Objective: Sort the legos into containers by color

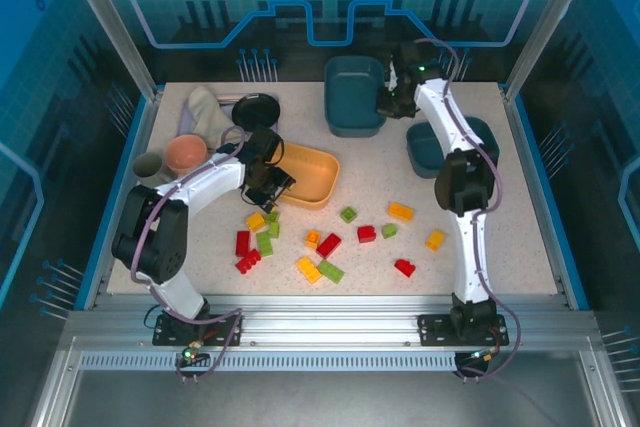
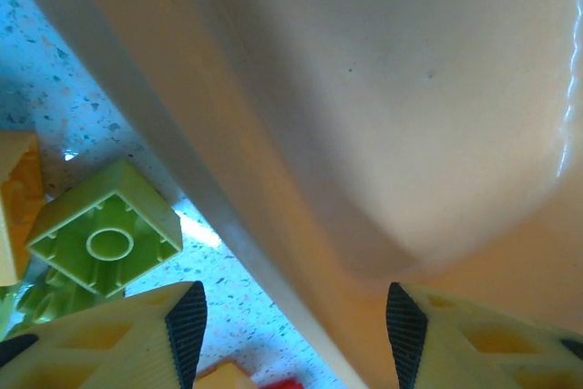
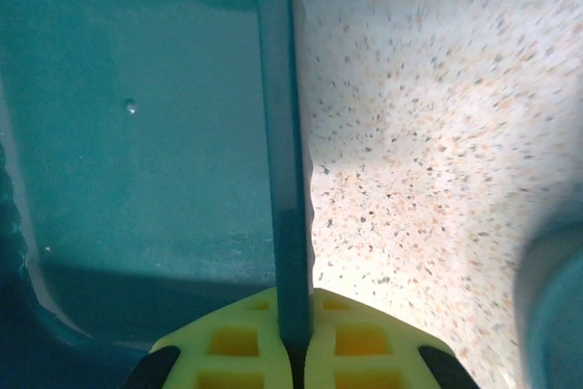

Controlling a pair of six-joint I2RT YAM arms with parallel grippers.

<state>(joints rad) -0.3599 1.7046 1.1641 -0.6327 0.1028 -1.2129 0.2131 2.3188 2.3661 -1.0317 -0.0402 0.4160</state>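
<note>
Red, lime green and yellow-orange legos (image 1: 328,245) lie scattered over the near half of the table. My left gripper (image 1: 268,185) is open and straddles the near-left rim of the light orange container (image 1: 318,187). In the left wrist view that rim (image 2: 273,252) runs between the fingertips (image 2: 187,330) without touching them, and an upturned green lego (image 2: 105,239) lies just outside it. My right gripper (image 1: 390,102) is shut on the right rim of the back dark teal container (image 1: 350,107); its pads (image 3: 364,343) pinch that wall (image 3: 282,134). A second teal container (image 1: 428,155) sits partly under the right arm.
A black round dish (image 1: 256,109), a pink cup (image 1: 186,154), a grey cup (image 1: 148,165) and a pale cloth (image 1: 205,107) crowd the back left. Metal frame posts stand at the table's back corners. Bare speckled tabletop (image 3: 437,134) lies right of the gripped container.
</note>
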